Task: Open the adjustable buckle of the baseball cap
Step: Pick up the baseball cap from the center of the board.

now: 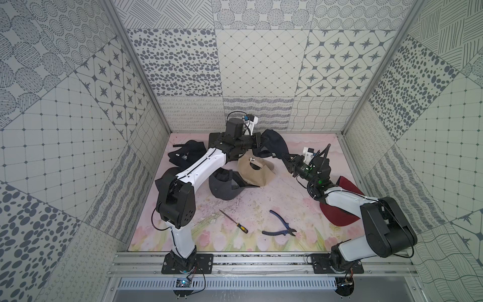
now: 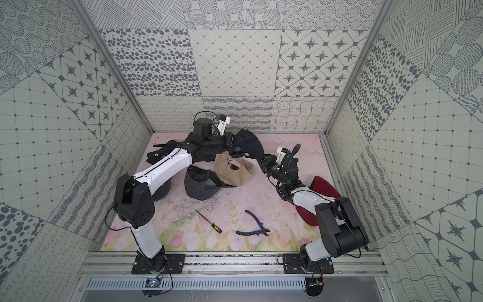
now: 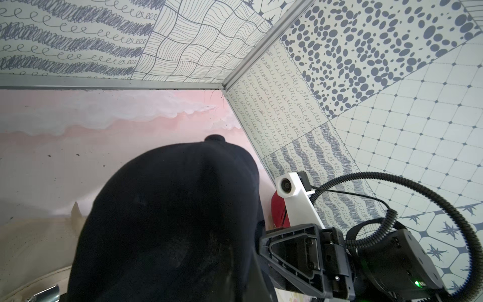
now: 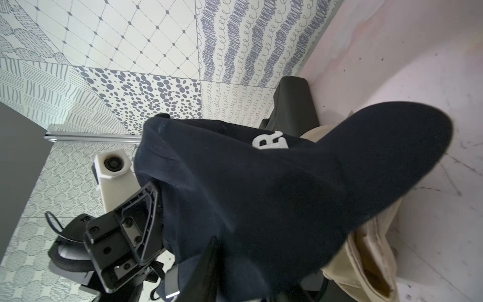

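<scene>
Beyond the screwdriver and pliers at the front of the surface, and the grey cap and tan cap further in, both arms reach with bent elbows to the far end, the navy cap raised between them. The left claw is clamped on its rear edge. The right claw meets the opposite edge, its grip impossible to judge. The buckle is hidden and, by appearances, not yet opened.
</scene>
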Robot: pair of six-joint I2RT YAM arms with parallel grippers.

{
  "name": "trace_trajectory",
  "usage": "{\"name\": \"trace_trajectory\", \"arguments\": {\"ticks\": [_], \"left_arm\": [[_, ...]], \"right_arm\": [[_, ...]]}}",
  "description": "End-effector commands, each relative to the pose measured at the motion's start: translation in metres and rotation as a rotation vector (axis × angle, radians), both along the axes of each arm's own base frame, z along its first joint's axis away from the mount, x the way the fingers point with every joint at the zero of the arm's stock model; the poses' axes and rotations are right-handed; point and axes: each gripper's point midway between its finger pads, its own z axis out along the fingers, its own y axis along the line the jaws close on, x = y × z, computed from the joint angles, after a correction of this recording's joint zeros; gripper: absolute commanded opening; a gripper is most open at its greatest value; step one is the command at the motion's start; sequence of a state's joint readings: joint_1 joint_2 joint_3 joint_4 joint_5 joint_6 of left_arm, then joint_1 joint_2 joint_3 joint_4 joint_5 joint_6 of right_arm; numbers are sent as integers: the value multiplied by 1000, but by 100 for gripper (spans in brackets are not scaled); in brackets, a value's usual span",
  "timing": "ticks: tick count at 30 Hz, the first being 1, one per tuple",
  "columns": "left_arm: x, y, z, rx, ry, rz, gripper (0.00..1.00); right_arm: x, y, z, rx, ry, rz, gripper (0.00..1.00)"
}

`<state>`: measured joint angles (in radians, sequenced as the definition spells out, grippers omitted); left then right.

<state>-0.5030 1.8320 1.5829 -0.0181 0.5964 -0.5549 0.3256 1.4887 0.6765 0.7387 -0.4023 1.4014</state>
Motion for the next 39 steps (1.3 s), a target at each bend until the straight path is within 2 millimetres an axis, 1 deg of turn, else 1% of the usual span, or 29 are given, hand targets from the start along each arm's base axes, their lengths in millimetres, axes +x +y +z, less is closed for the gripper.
{"name": "trace_trajectory", "arguments": {"ticks": [1, 2, 3, 6, 8, 9, 11, 12, 14, 19, 21, 24, 26, 29, 32, 33, 38, 39], "left_arm": [[-8, -9, 21, -58, -65, -73, 0], [-7, -8, 19, -48, -67, -75, 0], [-8, -7, 16, -30, -68, -74, 9], [-11, -1, 14, 46, -124, -82, 45], [-15, 4, 17, 97, -196, -98, 62], [-18, 6, 21, 129, -248, -108, 68], [-21, 13, 28, 197, -335, -120, 76], [-22, 15, 32, 227, -383, -130, 77], [-24, 19, 38, 278, -446, -155, 79], [-36, 11, 43, 307, -549, -300, 82], [-37, 9, 43, 315, -579, -325, 83], [-37, 11, 47, 343, -627, -328, 83], [-44, 9, 50, 327, -662, -368, 84], [-52, 3, 49, 305, -697, -427, 83], [-52, -2, 47, 270, -710, -436, 81], [-54, -4, 47, 250, -715, -455, 79], [-62, -15, 43, 203, -684, -550, 63], [-63, -16, 40, 207, -676, -563, 62]], "right_arm": [[8, 2, 35, 28, -134, 0, 13], [9, 2, 37, 22, -142, 2, 7], [10, 1, 39, 16, -151, 1, 1], [13, -8, 43, -36, -178, -7, 0], [13, -10, 47, -97, -199, 12, 0], [14, -11, 50, -128, -215, 25, 0], [14, -13, 55, -176, -246, 51, 0], [13, -15, 59, -197, -269, 67, 0], [13, -17, 66, -233, -312, 99, 0], [6, -12, 78, -376, -441, 221, 0], [2, -9, 82, -432, -491, 279, 0], [-1, -11, 88, -460, -530, 319, 0], [-4, -10, 93, -461, -552, 354, 1], [-7, -6, 96, -484, -578, 405, 2], [-11, -3, 98, -501, -607, 445, 3], [-12, -3, 97, -503, -614, 457, 3], [-17, 2, 97, -497, -652, 515, 2], [-17, 3, 97, -502, -660, 524, 2]]}}
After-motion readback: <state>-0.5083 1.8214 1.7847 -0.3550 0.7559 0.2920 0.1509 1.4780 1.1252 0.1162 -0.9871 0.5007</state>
